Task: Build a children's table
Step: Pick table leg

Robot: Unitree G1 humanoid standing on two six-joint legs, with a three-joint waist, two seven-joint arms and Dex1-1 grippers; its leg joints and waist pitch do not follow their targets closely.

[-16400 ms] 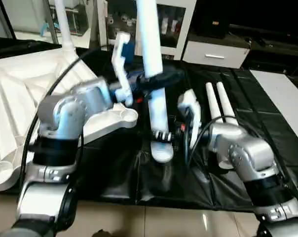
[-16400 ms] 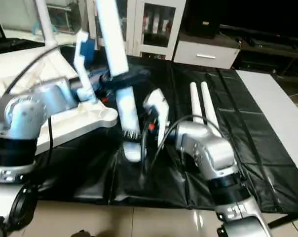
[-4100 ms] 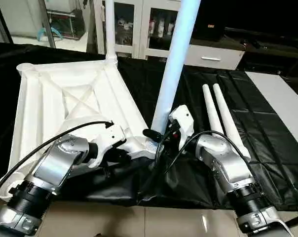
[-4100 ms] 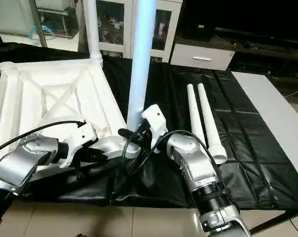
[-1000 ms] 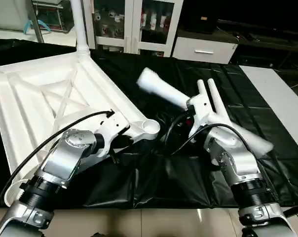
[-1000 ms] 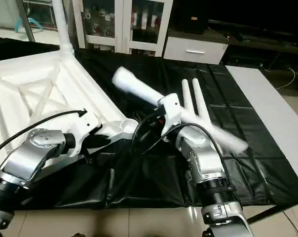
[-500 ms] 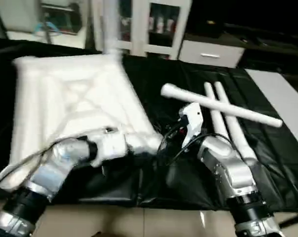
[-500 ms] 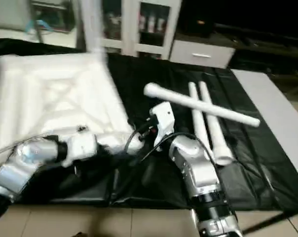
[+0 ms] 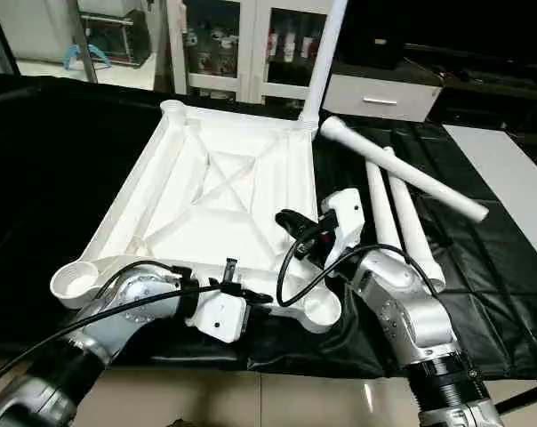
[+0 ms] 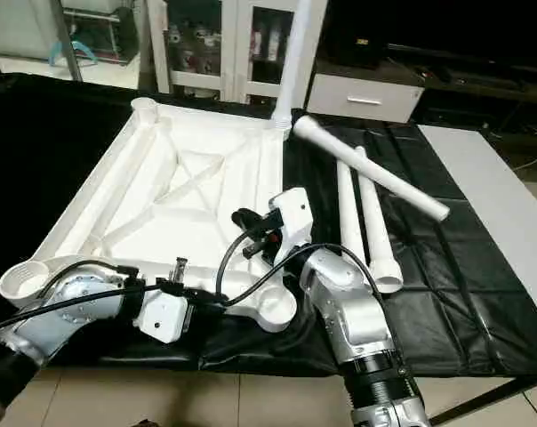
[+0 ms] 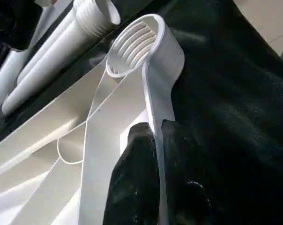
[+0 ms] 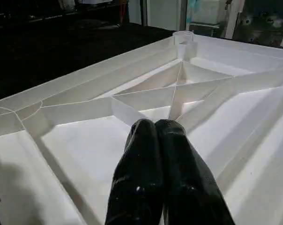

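From the head camera I'm seeing the table top lying ribs-up on the black sheet, one leg standing in its far corner and three loose legs lying beside it. In the left wrist view, my left gripper is pinching the top's rim. In the right wrist view, my right gripper is hovering clenched and empty.

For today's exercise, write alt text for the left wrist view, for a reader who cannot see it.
The left tool's two black fingers pinch the thin white rim of the upturned table top, just short of its round ribbed corner socket. Loose white legs lie beyond on black sheeting.
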